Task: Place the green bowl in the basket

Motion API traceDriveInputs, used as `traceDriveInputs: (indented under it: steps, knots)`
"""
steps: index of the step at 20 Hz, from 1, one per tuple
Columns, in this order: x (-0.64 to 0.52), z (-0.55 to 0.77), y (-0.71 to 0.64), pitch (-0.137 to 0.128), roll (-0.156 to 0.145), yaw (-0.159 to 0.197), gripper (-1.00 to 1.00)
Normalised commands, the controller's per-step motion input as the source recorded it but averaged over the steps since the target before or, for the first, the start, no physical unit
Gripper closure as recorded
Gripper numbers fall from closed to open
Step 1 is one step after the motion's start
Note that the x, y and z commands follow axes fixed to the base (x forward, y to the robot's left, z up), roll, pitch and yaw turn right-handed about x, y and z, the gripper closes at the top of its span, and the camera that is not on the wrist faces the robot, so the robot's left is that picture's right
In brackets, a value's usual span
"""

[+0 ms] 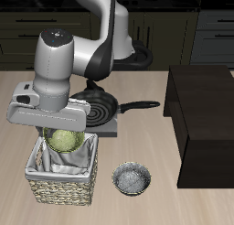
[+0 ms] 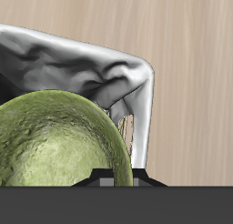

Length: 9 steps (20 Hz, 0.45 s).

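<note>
We are holding the green bowl (image 1: 62,139) in our closed tool (image 1: 60,130) over the basket (image 1: 62,186); the grey bowl (image 1: 132,178) and frying pan (image 1: 99,106) are sitting nearby on the bench (image 1: 137,87). Our wrist view is showing the lining (image 2: 82,59) up close.

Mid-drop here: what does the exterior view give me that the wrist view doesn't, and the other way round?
Only the exterior view shows the grey metallic bowl on the table near the front edge, the frying pan farther back, the dark box, and the basket's woven outside wall.

Only the wrist view shows the green bowl's speckled inside close up and the creases in the cloth lining.

Both show the green bowl over the basket's lined opening, held by the gripper.
</note>
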Motion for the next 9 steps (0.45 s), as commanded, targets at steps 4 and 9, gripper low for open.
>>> traceDriveInputs:
  steps: [4,9]
  knots:
    - [-0.01,-0.11,0.05,-0.015,-0.008,0.015,-1.0]
    - [-0.02,-0.08,0.09,0.003,0.022,0.014,-1.0]
